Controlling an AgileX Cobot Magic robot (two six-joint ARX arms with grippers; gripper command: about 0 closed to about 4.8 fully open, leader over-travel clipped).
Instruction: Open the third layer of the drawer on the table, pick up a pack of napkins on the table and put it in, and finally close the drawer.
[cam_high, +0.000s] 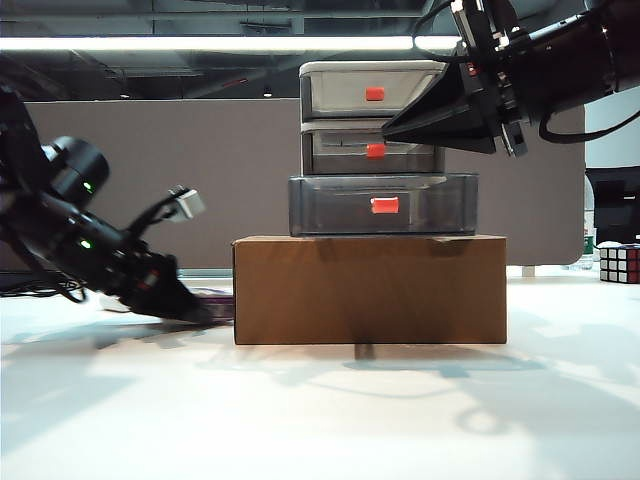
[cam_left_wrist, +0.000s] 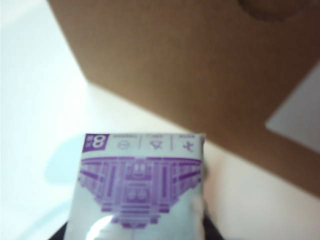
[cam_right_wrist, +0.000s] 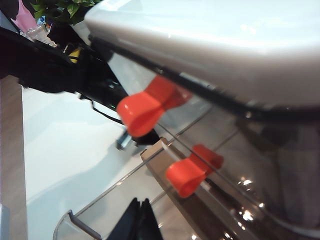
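Note:
The drawer stands on a brown cardboard box. Its third layer is pulled out toward the camera, its red-orange handle facing front. My right gripper hangs shut in front of the middle tier; in the right wrist view its fingertips are pressed together above the open third layer. The pack of napkins, purple and white, lies on the table left of the box. My left gripper is down at the pack, a black finger against each side of it.
The cardboard box rises close to the right of the pack. A Rubik's cube sits at the far right edge of the table. A grey partition runs along the back.

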